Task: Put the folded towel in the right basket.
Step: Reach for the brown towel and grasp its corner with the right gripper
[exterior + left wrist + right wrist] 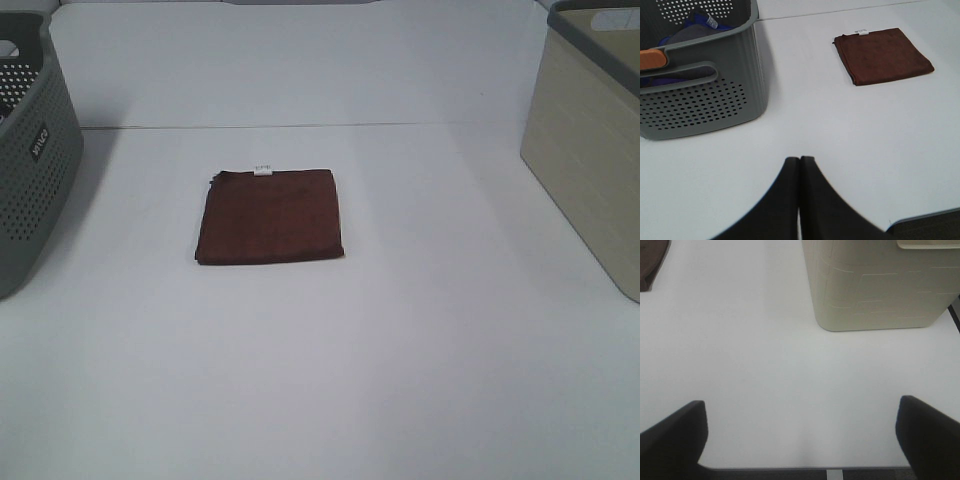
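Observation:
A folded dark brown towel [270, 215] with a small white tag lies flat on the white table, left of centre. It also shows in the left wrist view [881, 55], and its edge shows in the right wrist view [651, 262]. The right basket [590, 140] is beige with a grey rim and stands at the table's right edge; it also shows in the right wrist view [880, 282]. My left gripper [799, 165] is shut and empty, well short of the towel. My right gripper [800, 427] is open and empty, near the table's front edge. Neither gripper shows in the exterior high view.
A grey perforated basket [30, 160] stands at the left edge; in the left wrist view [700, 95] it holds blue and grey cloth and something orange. The table's front edge [805, 469] lies close under my right gripper.

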`<state>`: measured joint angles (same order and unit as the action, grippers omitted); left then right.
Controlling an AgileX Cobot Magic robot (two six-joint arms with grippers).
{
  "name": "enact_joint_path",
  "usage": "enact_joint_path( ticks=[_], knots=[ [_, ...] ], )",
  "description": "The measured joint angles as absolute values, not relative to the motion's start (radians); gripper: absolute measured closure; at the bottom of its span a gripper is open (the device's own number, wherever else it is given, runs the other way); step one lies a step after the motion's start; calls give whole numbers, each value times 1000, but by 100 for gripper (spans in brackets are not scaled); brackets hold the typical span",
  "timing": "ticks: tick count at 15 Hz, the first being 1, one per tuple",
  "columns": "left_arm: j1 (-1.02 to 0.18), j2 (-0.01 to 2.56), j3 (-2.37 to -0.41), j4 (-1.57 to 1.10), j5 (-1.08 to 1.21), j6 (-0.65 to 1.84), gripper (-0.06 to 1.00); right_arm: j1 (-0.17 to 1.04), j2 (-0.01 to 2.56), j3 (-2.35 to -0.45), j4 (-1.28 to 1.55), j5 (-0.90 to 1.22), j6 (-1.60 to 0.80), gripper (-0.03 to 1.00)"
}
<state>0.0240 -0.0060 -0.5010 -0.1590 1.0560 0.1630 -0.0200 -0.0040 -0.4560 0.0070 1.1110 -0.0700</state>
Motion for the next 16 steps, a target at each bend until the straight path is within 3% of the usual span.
enact_joint_path(
  ticks=[16],
  knots=[
    [24,-6,-501,-159,1056,163,94,-20,-4,-456,7,1111,-70,-1]
  ],
)
